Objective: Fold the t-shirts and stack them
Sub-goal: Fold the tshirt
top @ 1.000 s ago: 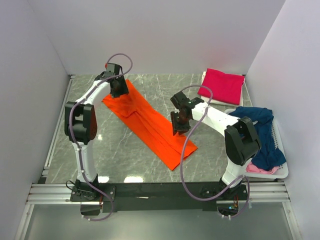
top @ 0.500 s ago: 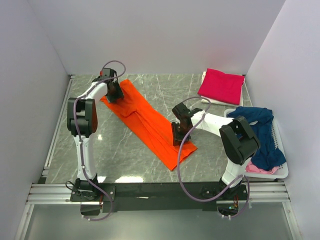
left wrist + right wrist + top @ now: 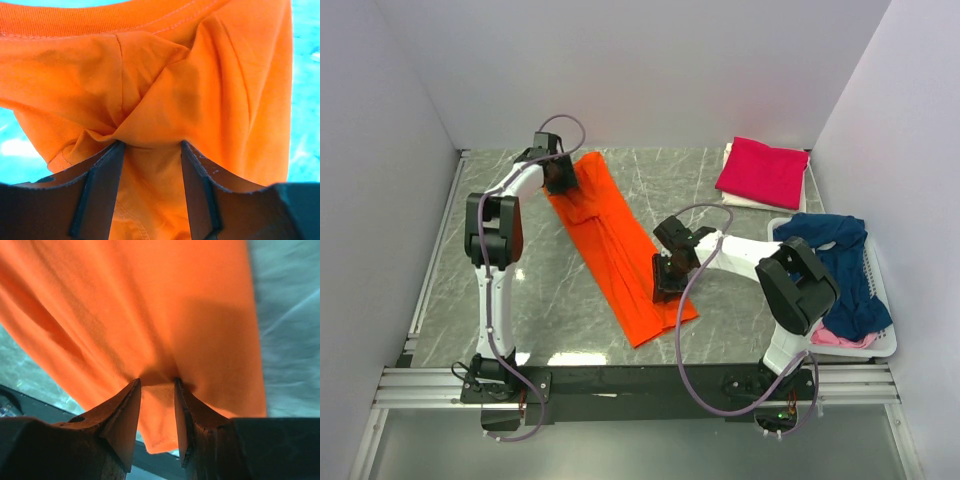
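The orange t-shirt (image 3: 610,240) lies on the bench (image 3: 520,290) as a long, narrow strip. It runs on a slant from the far left towards the near middle, with soft creases along its length. A magenta t-shirt (image 3: 765,170) sits folded in the far right corner. A navy t-shirt (image 3: 835,265) is heaped in the white basket (image 3: 885,345) over a pale pink t-shirt (image 3: 840,338).

The left arm reaches out to the far end of the strip. There the left pincer (image 3: 560,180) presses with parted tips on the orange t-shirt (image 3: 165,90), and cloth puckers between the tips of the left pincer (image 3: 150,150). A ribbed edge shows beyond it, probably the collar.

The right arm bends across from the right. Its right pincer (image 3: 665,283) is at the near end, by the right edge. From the wrist, the right pincer (image 3: 157,385) presses with parted tips on the orange t-shirt (image 3: 125,305), which lies on the bench under the tips.
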